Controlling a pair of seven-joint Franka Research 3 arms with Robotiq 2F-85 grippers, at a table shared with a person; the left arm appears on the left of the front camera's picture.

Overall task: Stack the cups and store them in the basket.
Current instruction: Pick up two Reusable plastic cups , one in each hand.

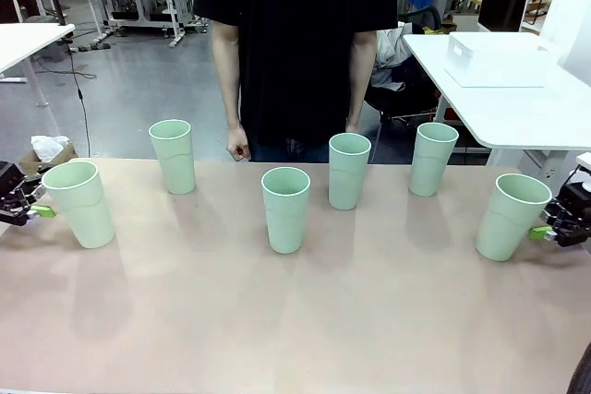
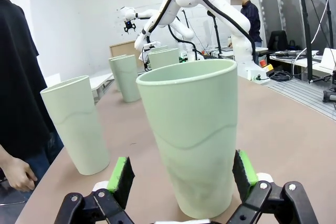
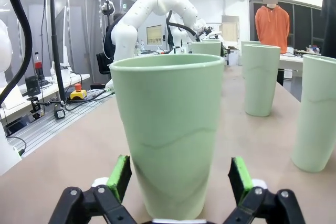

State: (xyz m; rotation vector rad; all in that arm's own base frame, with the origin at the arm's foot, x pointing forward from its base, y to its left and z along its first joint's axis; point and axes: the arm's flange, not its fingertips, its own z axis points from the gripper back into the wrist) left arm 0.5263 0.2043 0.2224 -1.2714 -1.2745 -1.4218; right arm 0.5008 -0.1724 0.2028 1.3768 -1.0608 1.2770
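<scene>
Six pale green cups stand upright across the tan table (image 1: 295,320). The leftmost cup (image 1: 78,202) (image 2: 191,140) sits just ahead of the open fingers of my left gripper (image 1: 37,212) (image 2: 182,174). The rightmost cup (image 1: 511,216) (image 3: 168,135) stands the same way ahead of my open right gripper (image 1: 545,231) (image 3: 180,176). Between them are cups at the back left (image 1: 174,156), in the middle (image 1: 285,209), just behind it (image 1: 349,170) and at the back right (image 1: 433,159). The white basket (image 1: 494,60) rests on a side table at the far right.
A person in a black shirt stands at the far edge, one fist (image 1: 239,147) near the table. The white side table (image 1: 554,117) borders the far right corner. The front half of the table lies bare.
</scene>
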